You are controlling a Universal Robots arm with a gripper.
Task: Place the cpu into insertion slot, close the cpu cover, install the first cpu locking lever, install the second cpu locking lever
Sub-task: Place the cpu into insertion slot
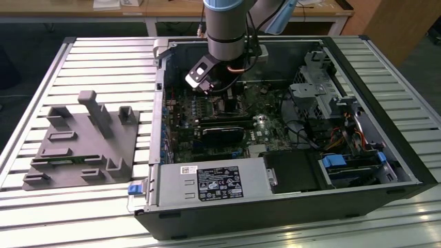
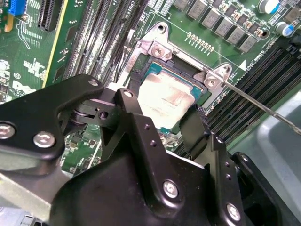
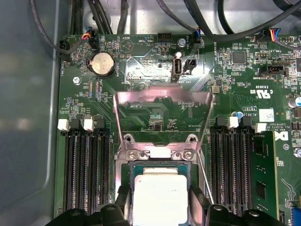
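Wide open over the cpu (image 2: 164, 96), my gripper (image 3: 160, 195) hangs at eleven o'clock inside the case (image 1: 276, 214); light but fragile, I judge.

Slatted metal table (image 1: 103, 67), wooden desk (image 1: 172, 10) behind

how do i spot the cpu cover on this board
Find the green motherboard in the open computer case, then look between its two banks of black memory slots. The cpu cover stands raised beside the cpu: a thin shiny metal frame, with board showing through its window.
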